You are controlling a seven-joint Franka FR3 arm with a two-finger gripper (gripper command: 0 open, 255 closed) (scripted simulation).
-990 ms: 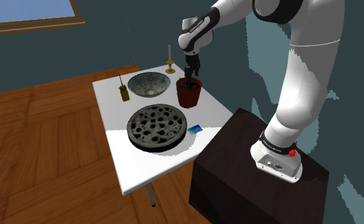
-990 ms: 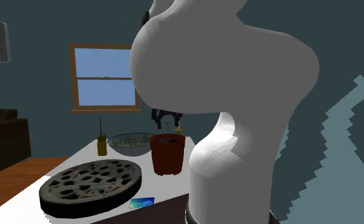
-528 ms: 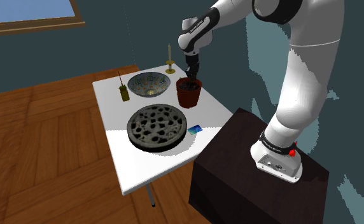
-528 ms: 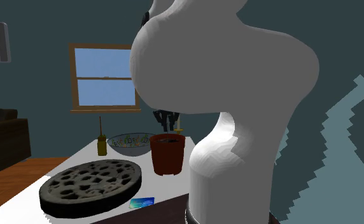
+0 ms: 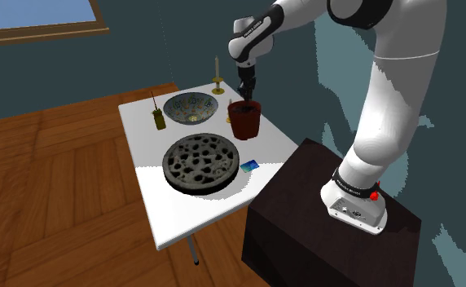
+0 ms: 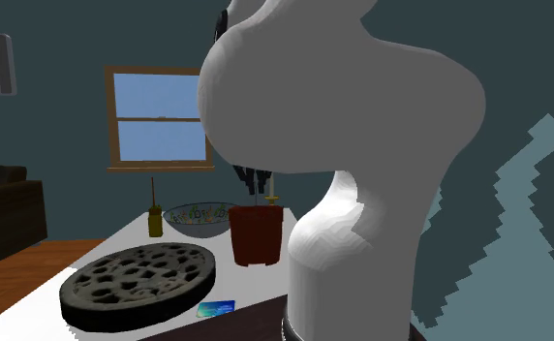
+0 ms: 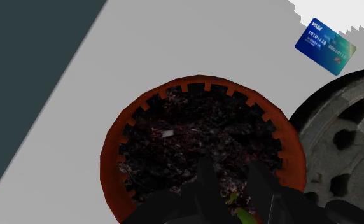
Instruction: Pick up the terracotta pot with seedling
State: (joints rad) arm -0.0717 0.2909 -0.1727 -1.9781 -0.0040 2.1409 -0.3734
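The reddish-brown pot [image 5: 245,122] of dark soil stands near the far edge of the white table [image 5: 142,122]; in the second exterior view the pot [image 6: 257,235] is beside the arm's big white link. My gripper [image 5: 246,91] reaches straight down to just above the pot's mouth. In the wrist view the gripper [image 7: 231,170] is shut over the soil, its fingers [image 7: 205,178] close together with the small green seedling [image 7: 233,198] clasped between them. The notched rim of the pot [image 7: 111,153] lies below the fingers.
A dark round slab with holes [image 5: 200,162] lies just before the pot, a blue card [image 5: 250,165] beside it. A patterned bowl [image 5: 191,107], a small olive bottle [image 5: 157,117] and a candlestick [image 5: 217,77] stand at the back. My dark stand [image 5: 329,228] adjoins the table.
The fingers went from open to shut above the pot. Since then hand and pot have shifted slightly upward together.
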